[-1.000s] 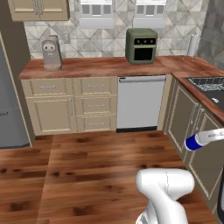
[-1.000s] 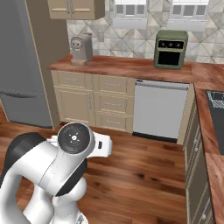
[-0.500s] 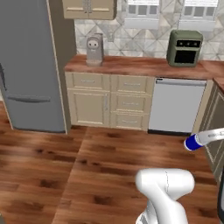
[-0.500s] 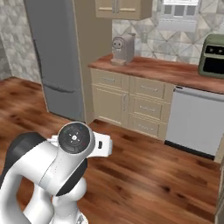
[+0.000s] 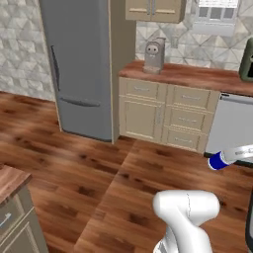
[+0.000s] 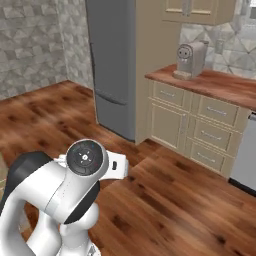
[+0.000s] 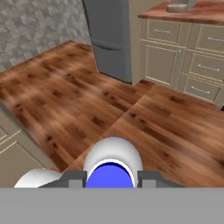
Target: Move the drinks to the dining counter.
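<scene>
Your gripper (image 7: 110, 177) is clamped on the small blue-and-white bottle, bottom centre of the hand view. In the left base view, that bottle (image 5: 228, 158) shows at the right edge, above the reddish wood plank floor (image 5: 99, 168), with the tall grey fridge (image 5: 81, 69) upper left.

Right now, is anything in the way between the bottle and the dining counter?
The gripper holds the bottle over bare wood floor. Nothing visible blocks it, but I can't tell where the counter is.

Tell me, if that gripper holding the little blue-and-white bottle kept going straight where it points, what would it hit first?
Probably the wood floor: the gripper, shut on the blue-and-white bottle, points down across it, towards the grey fridge. Depth is unclear.
</scene>
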You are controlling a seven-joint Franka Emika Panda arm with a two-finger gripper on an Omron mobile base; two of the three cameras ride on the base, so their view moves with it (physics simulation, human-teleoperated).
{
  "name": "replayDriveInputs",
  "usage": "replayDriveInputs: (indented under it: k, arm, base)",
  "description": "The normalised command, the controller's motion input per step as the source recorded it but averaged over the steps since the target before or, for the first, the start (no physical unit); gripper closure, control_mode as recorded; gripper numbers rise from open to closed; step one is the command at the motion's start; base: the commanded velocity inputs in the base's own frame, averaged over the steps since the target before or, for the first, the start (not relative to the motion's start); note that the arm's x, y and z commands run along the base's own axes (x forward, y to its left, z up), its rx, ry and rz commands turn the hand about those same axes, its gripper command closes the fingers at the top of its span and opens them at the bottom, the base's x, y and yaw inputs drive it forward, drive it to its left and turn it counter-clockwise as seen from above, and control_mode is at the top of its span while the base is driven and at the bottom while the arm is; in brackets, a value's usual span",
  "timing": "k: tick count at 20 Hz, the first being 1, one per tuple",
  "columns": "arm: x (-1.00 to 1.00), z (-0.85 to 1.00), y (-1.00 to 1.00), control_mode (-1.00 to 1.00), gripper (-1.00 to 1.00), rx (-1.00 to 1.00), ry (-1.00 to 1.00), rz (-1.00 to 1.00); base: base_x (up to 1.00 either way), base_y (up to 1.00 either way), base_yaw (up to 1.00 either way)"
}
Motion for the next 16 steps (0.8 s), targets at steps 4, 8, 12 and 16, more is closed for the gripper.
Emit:
replayDriveInputs:
  k: [4,8,12,16]
  arm:
    - [0.00,0.00,0.00,1.00,1.00,0.00,0.00,0.00]
    - [0.00,0.00,0.00,1.00,1.00,0.00,0.00,0.00]
    - [0.00,0.00,0.00,1.00,1.00,0.00,0.00,0.00]
    - [0.00,0.00,0.00,1.00,1.00,0.00,0.00,0.00]
  base:
    - [0.00,0.00,0.43]
    - [0.00,0.00,0.43]
    - [0.00,0.00,0.40]
    - [0.00,0.00,0.38]
